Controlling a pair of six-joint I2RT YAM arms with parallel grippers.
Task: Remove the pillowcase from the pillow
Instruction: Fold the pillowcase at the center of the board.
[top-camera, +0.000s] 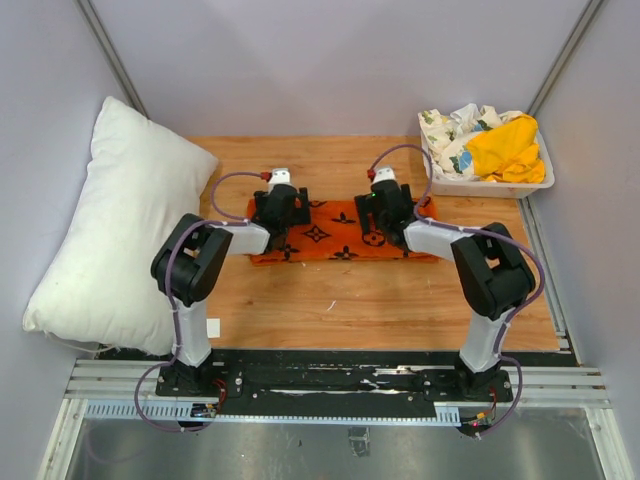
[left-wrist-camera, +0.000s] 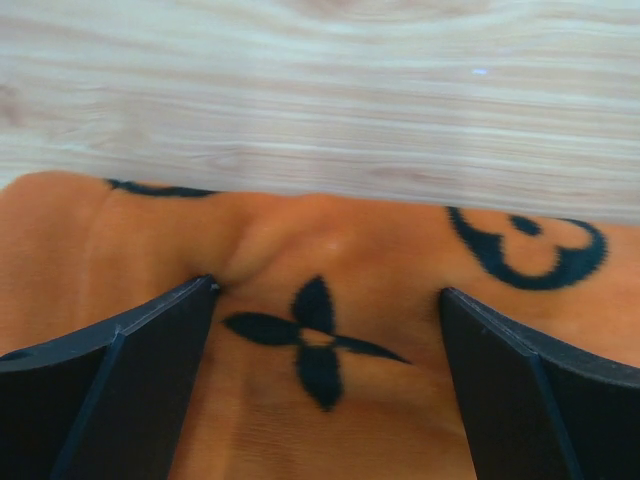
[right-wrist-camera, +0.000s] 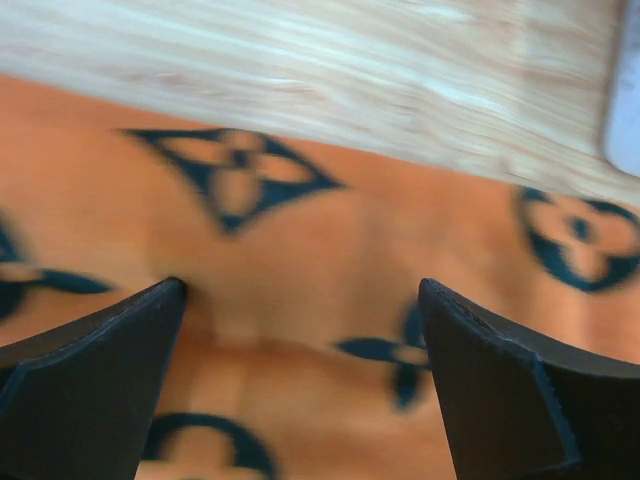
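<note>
**Pillowcase (top-camera: 340, 235) lies flat on the desk, pillow apart at the left**

Top view: the pillowcase is one bright orange cloth printed with black flower, diamond and circle motifs. It is spread as a long strip across the middle of the wooden desk (top-camera: 380, 300). One plump white pillow (top-camera: 120, 225) lies at the left edge of the desk, leaning against the wall, bare and apart from the orange cloth. Two arms reach forward. The left pincer (top-camera: 279, 215) stands over the left part of the strip and the right pincer (top-camera: 385, 215) over the right part, so both hide some of the cloth. One white bin (top-camera: 540, 182) sits at the far right corner, just beyond the strip's right end. It holds two cloths: a yellow cloth (top-camera: 508, 148) and a white floral-print cloth (top-camera: 450, 135).

Left wrist view: the left pincer is released, its two dark fingers (left-wrist-camera: 130, 370) spread wide. The orange fabric lies between them with a black four-petal flower in the middle. A small wrinkle rises at the left fingertip. Bare wood lies beyond the far edge of the cloth.

Right wrist view: the right pincer is likewise released, fingers wide apart over flat orange fabric. Five motifs show, some cut off, and the picture is blurred. Wood lies beyond, and a pale edge shows at the far right that I cannot identify.
</note>
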